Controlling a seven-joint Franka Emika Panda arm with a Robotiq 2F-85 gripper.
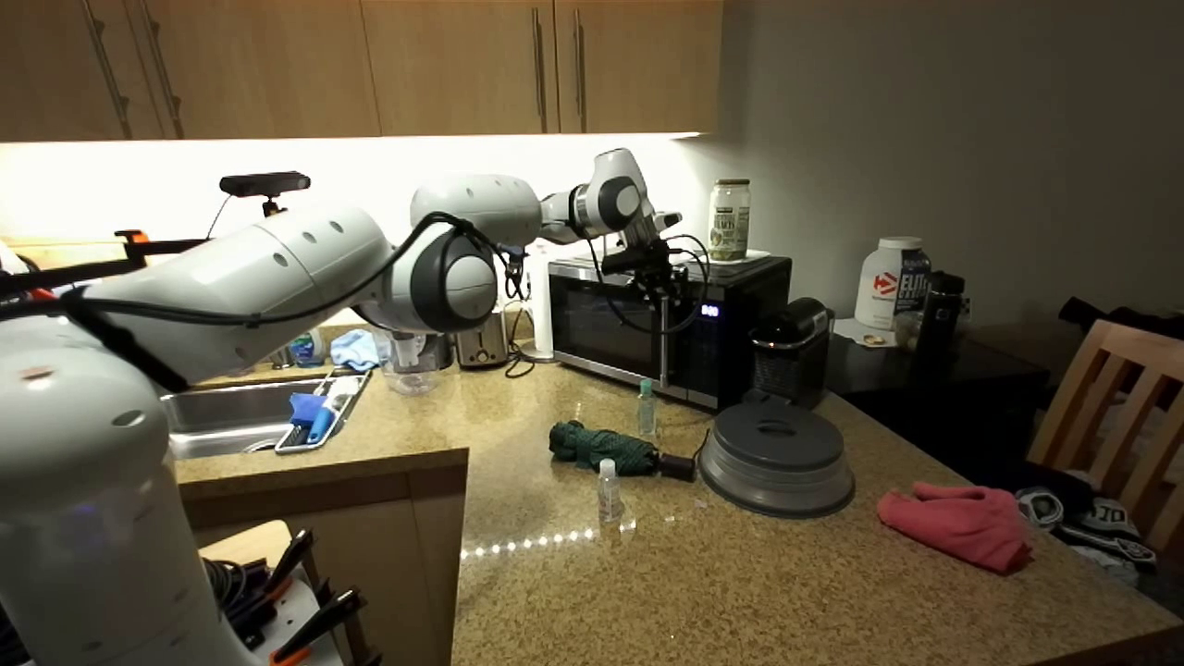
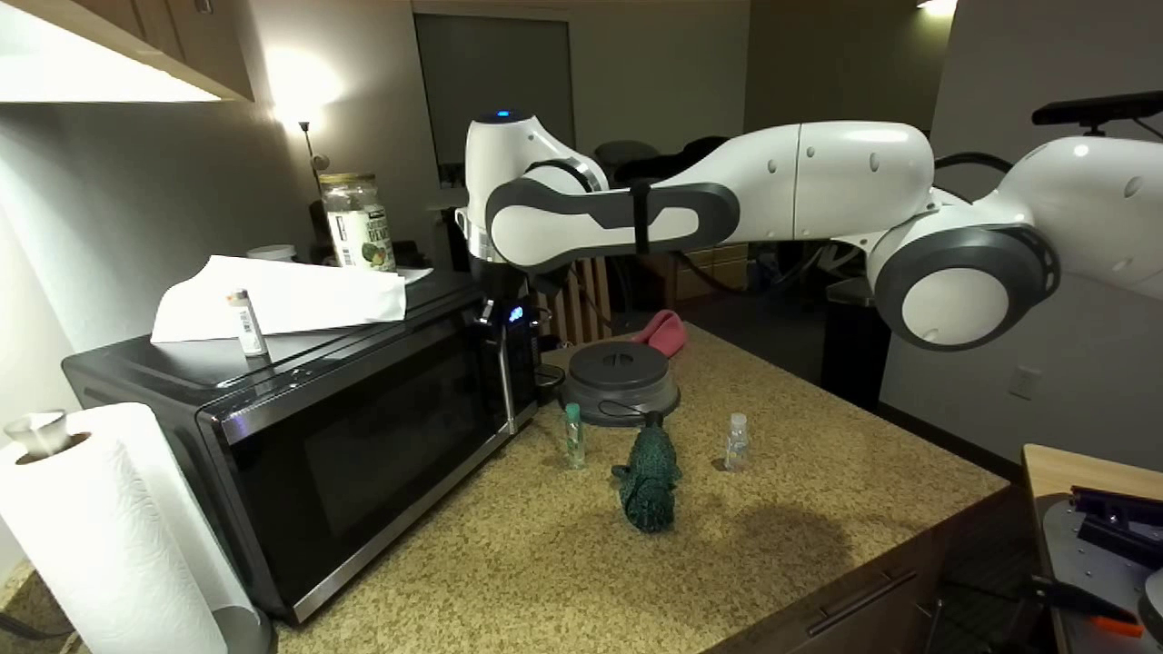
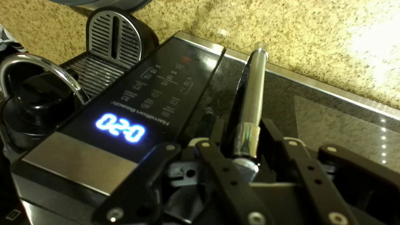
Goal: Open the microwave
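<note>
The black microwave point(image 1: 606, 324) stands on the counter, its dark glass door point(image 2: 363, 445) flush with the frame in both exterior views. A silver vertical handle point(image 3: 254, 84) runs down the door's edge beside the control panel point(image 3: 150, 90) with its lit display. My gripper point(image 3: 243, 125) points down over the handle's upper end, one finger on each side, and looks shut on it in the wrist view. The finger pads' contact with the bar is dark and hard to make out. In an exterior view, the gripper point(image 2: 495, 313) is partly hidden by the wrist.
A jar point(image 1: 730, 222) and white paper point(image 2: 282, 295) lie on the microwave. A coffee maker point(image 1: 791, 351) and grey domed appliance point(image 1: 777, 453) sit close by its panel side. In front are a green umbrella point(image 1: 610, 449) and small bottles point(image 1: 609, 492). A paper towel roll point(image 2: 109, 545) flanks it.
</note>
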